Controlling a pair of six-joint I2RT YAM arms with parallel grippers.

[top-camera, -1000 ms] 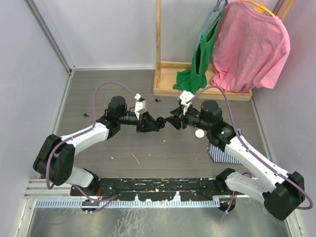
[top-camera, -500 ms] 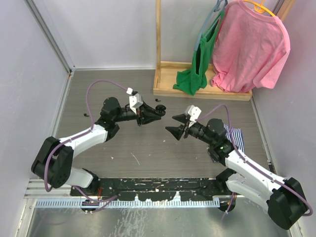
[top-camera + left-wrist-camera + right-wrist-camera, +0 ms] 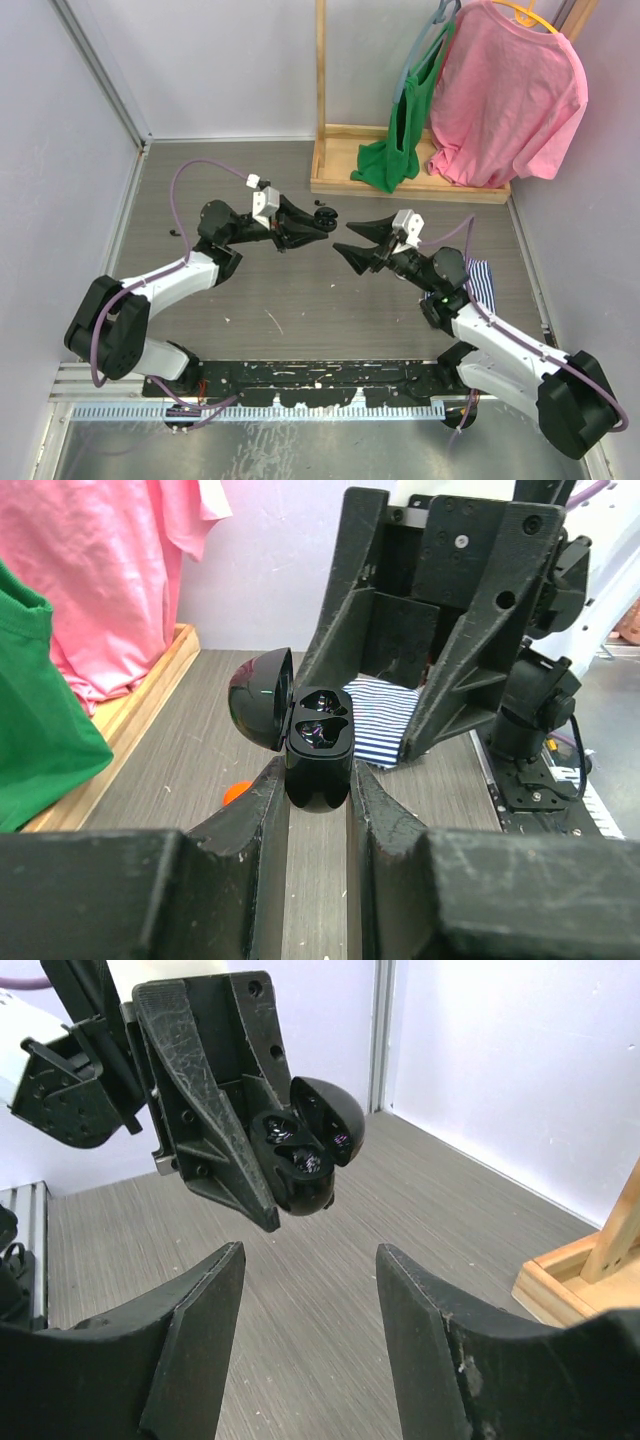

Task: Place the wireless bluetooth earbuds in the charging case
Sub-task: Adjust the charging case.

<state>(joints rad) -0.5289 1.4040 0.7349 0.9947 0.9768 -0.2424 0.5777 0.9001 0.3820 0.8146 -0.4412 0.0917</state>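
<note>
Table (image 3: 300, 290): the grey wood-grain top is filling the middle of the top view.
Pink shirt (image 3: 510, 90): it is hanging at the upper right of the top view.
Wooden rack (image 3: 345, 182): its base is standing at the upper centre, under the shirt.
Right gripper (image 3: 308, 1260): its jaws are standing wide apart and holding nothing, and they are facing the case.
Left gripper (image 3: 318, 785): its fingers are pressing narrowly on the lower body of the case and holding it above the table.
Striped cloth (image 3: 375, 730): it is lying on the table to the right of the case and nearer the front.
Charging case (image 3: 320, 750): it is black and is sitting in the centre of the left wrist view. Its lid is standing open to the left.
Earbuds (image 3: 318, 725): two small dark shapes are lying on the table. I cannot tell surely that they are earbuds.
</note>
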